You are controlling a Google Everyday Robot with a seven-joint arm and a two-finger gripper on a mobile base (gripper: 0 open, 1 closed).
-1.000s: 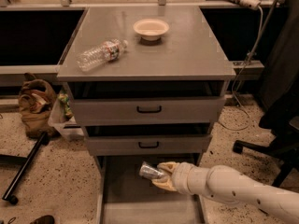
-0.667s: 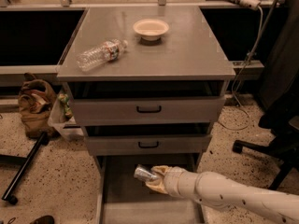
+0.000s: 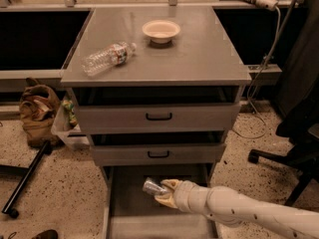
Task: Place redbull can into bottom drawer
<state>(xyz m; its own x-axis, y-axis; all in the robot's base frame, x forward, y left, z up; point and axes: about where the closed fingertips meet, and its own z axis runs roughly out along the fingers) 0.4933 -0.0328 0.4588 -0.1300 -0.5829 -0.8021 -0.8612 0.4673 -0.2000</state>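
The redbull can [image 3: 153, 187] is a slim silver can with dark markings, held tilted on its side. My gripper [image 3: 163, 192] is shut on the redbull can, reaching in from the lower right on a white arm. It holds the can over the open bottom drawer [image 3: 129, 205], a flat grey tray pulled out below the two upper drawers, roughly above its middle. I cannot tell whether the can touches the drawer floor.
Two upper drawers with black handles [image 3: 159, 116] sit above. On the cabinet top lie a clear plastic bottle [image 3: 106, 57] and a white bowl [image 3: 161, 30]. A brown bag [image 3: 38, 111] and black pole [image 3: 25, 179] lie at left, a chair base [image 3: 284, 158] at right.
My gripper has moved left and lower with the redbull can, further in over the bottom drawer.
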